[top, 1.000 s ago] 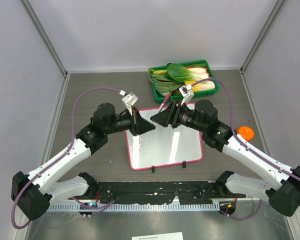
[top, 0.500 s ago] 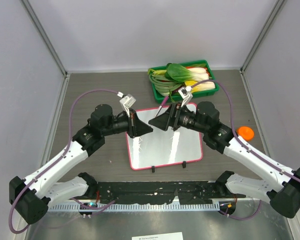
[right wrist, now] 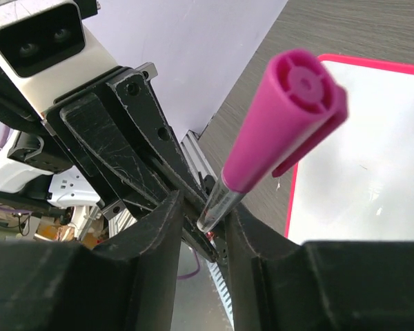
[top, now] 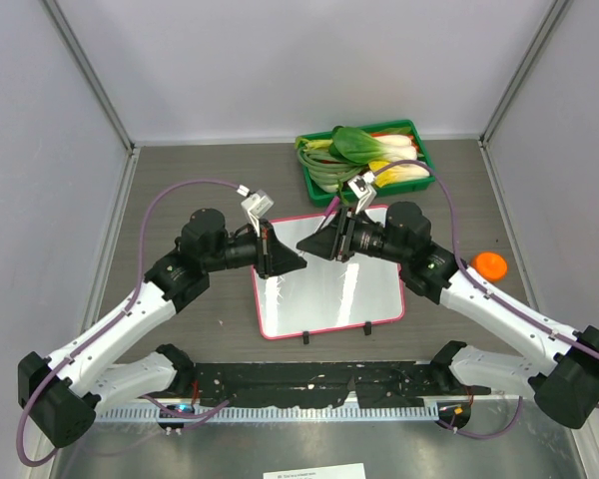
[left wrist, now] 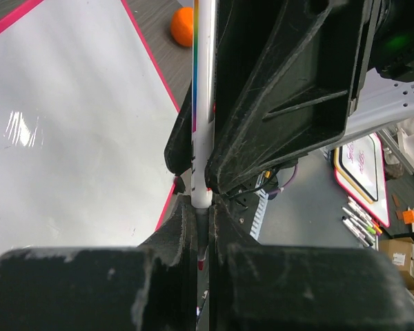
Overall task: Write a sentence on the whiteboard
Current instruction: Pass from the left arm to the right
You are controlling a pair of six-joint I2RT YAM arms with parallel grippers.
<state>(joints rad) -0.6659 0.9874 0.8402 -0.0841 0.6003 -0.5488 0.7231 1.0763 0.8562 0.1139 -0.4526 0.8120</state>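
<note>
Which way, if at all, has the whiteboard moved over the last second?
No. The whiteboard lies where it did, its far edge the same short gap from the green tray, its pink frame at the same angle.

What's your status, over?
Left pincer shut on marker, right pincer still closing on it. Pink cap on. Whiteboard blank, nothing blocking it.

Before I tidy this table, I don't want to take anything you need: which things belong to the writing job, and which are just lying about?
For the job:
whiteboard
pink-capped marker, gripped by left gripper

Lying about:
green tray of vegetables
small orange object right of the board
</note>
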